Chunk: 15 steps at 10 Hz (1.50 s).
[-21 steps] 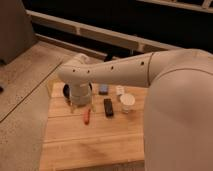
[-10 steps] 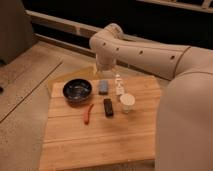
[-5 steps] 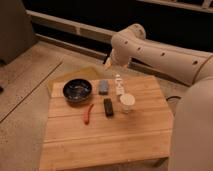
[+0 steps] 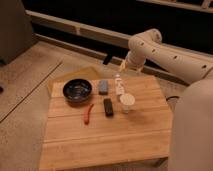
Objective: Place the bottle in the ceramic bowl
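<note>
Camera view gives you the bottle [image 4: 118, 84], slim, whitish and translucent, upright near the far edge of the bench [image 4: 100, 140], just right of a grey-blue block [image 4: 103, 87]. The bowl [image 4: 77, 91], round, shallow and glossy black, sits further left. A white cup [image 4: 127, 102], a flat black block [image 4: 108, 107] and a curved red strip [image 4: 88, 114] lie nearer on the pale planks. Your end effector [image 4: 108, 58] hangs beyond the far edge; you cannot tell its state. Two seconds ago the arm covered these things; it has since swung right.
</note>
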Each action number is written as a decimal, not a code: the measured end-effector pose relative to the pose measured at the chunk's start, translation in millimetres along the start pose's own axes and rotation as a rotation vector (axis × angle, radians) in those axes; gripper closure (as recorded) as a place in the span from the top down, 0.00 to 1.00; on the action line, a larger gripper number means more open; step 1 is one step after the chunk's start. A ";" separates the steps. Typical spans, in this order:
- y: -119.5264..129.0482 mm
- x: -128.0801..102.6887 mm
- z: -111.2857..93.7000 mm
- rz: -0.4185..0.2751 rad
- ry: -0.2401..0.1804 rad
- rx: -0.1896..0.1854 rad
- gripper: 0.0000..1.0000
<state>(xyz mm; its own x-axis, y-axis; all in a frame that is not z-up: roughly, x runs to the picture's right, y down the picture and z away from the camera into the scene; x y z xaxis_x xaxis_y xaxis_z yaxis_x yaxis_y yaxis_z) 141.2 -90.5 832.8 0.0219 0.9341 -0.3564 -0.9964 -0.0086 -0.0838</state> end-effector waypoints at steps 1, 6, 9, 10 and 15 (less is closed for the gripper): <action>4.6 -0.8 13.2 -0.005 0.025 -0.006 0.65; 13.6 1.1 99.1 -0.007 0.202 -0.045 0.65; 1.7 16.5 134.1 -0.005 0.309 -0.038 0.65; 3.4 23.2 147.3 -0.018 0.352 -0.037 0.65; 17.1 37.5 186.5 -0.066 0.482 -0.037 0.55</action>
<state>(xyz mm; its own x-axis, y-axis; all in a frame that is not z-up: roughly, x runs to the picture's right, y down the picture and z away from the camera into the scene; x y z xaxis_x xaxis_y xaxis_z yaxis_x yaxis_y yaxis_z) 109.8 11.0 991.6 0.1293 0.6612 -0.7390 -0.9882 0.0242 -0.1512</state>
